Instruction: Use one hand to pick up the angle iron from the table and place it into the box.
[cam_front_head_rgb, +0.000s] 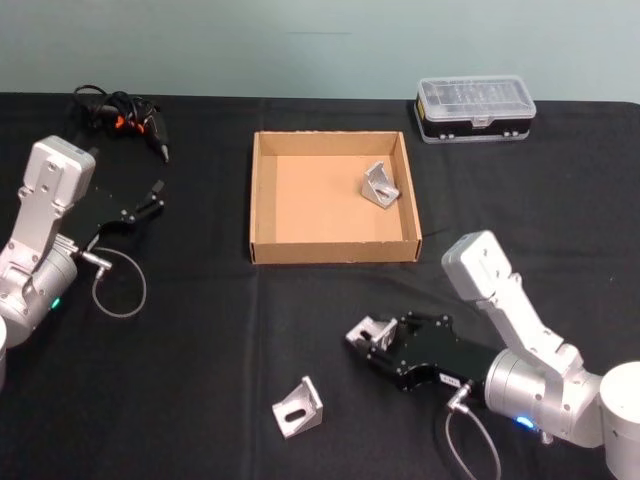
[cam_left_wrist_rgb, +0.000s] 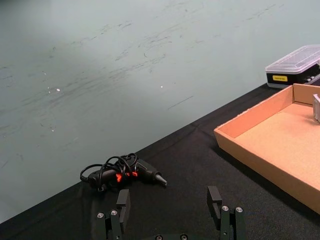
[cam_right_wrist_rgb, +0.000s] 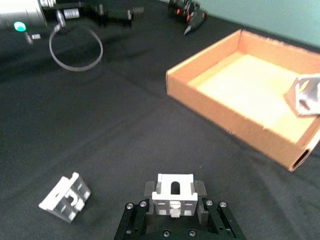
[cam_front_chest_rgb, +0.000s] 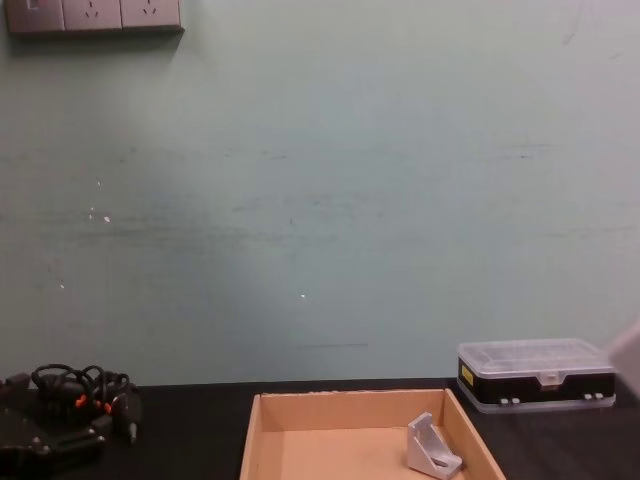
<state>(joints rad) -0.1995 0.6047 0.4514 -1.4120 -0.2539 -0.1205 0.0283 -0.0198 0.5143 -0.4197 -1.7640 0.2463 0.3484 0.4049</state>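
I have the angle iron (cam_right_wrist_rgb: 173, 190) clamped in my right gripper (cam_front_head_rgb: 370, 338), right of centre low in the frame, over the tabletop (cam_front_head_rgb: 200, 340) and below the box (cam_front_head_rgb: 262, 200). A second iron (cam_front_head_rgb: 298, 407) lies at lower centre. A third iron (cam_front_head_rgb: 380, 185) sits in the box's upper right. My left gripper (cam_front_head_rgb: 152, 197), jaws apart, hangs at the left.

No legible text. Yellow label (cam_left_wrist_rgb: 280, 78) on organiser case (cam_left_wrist_rgb: 296, 61) front, beyond box (cam_left_wrist_rgb: 260, 161) far right corner: print too small to read.
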